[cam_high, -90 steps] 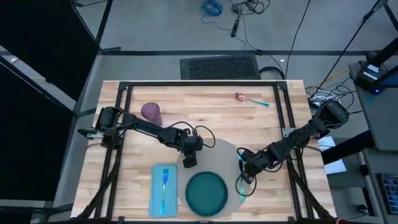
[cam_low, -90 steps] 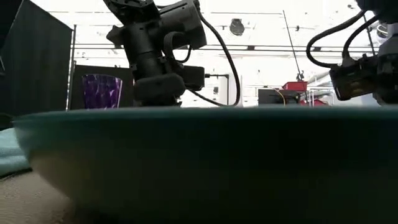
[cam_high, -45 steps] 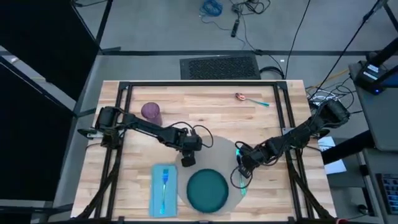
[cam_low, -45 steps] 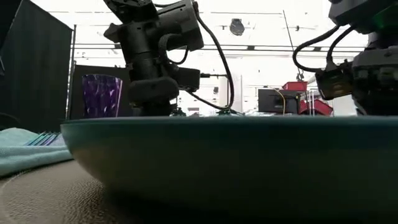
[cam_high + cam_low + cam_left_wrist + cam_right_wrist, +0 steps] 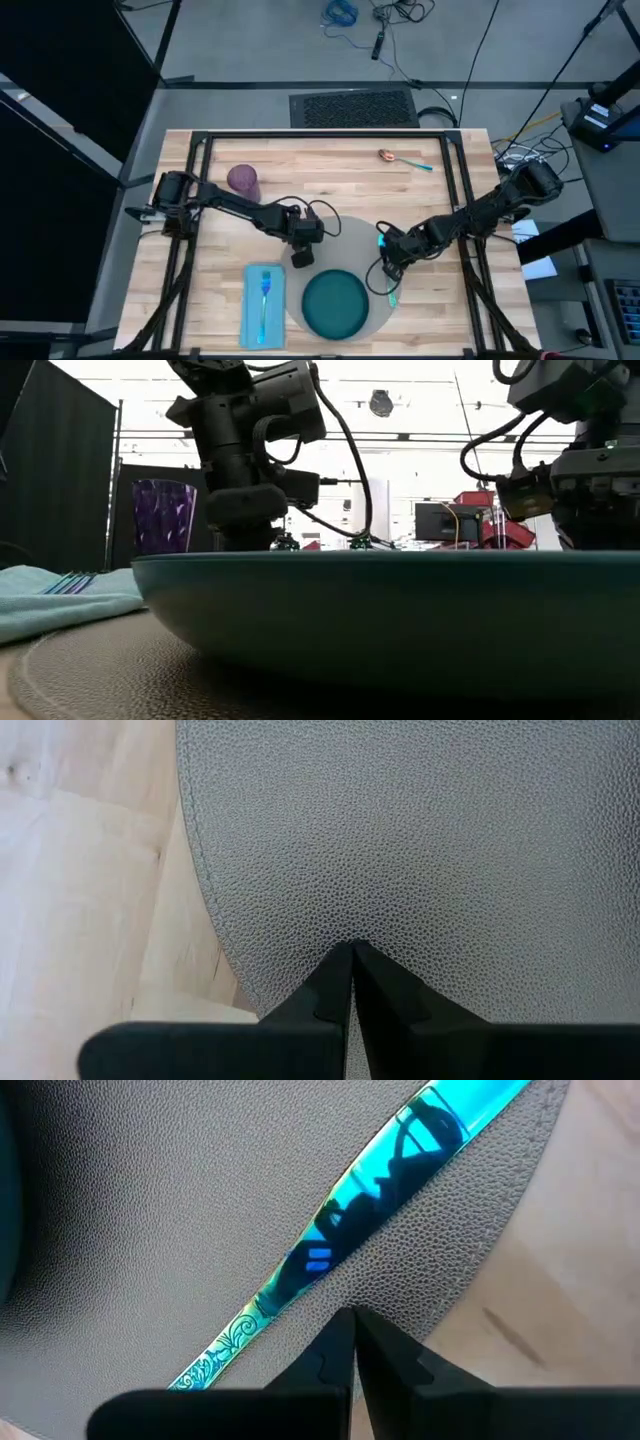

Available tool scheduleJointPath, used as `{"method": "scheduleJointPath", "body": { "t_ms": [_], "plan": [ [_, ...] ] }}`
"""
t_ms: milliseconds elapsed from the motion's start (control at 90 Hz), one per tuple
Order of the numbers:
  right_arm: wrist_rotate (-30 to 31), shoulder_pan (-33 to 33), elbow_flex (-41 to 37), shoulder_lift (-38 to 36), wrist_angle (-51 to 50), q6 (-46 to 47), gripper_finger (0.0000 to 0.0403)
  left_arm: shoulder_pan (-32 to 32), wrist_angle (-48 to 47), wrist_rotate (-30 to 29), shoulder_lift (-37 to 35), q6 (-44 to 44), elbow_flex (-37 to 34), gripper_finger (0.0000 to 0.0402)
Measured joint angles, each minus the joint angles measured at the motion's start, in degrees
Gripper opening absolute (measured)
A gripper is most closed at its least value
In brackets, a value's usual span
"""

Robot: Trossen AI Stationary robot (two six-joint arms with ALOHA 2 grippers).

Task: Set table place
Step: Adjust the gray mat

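The round grey placemat point(image 5: 352, 243) lies on the light-wood table point(image 5: 330, 165) and carries the dark teal plate point(image 5: 333, 305) on its near part. A shiny teal knife point(image 5: 335, 1245) rests on the mat's right part. My left gripper point(image 5: 300, 257) is shut and stands over the mat's left rim. My right gripper point(image 5: 388, 268) is shut and stands over the mat's right rim, beside the knife. A light blue napkin point(image 5: 262, 305) with a fork point(image 5: 266, 292) on it lies left of the plate. My left gripper sets its shut fingertips point(image 5: 340, 970) down on the mat's top, just inside the left rim point(image 5: 225, 935), from above. The mat lies flat on the table. My right gripper sets its shut fingertips point(image 5: 342, 1335) down on the mat's top close to the right rim point(image 5: 455, 1305), next to the knife's blade, from above.
A purple cup point(image 5: 243, 182) stands at the far left and a spoon point(image 5: 400, 158) lies at the far right of the table. A black frame point(image 5: 320, 136) runs around the table top. Bare wood lies between the mat and the table's far edge.
The placemat has slid a little toward the table's far edge with the plate and knife on it; in the low view the plate has drawn back from the camera. Both shut grippers have moved that way with it, and the right one has also gone slightly left.
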Motion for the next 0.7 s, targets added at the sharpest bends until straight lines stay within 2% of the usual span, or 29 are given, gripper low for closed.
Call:
{"method": "scheduleJointPath", "body": {
  "t_ms": [333,700],
  "plan": [
    [0.26,-2.13,-0.04,0.04,0.46,-3.02,0.0000,-0.76,-2.04,-1.52,-0.12,-1.53,-0.02,0.0000],
    [0.83,-2.13,1.35,-0.17,0.35,-4.48,0.0000,-0.74,-3.03,-4.22,-5.24,-1.51,-0.26,0.0000]
  ]
}}
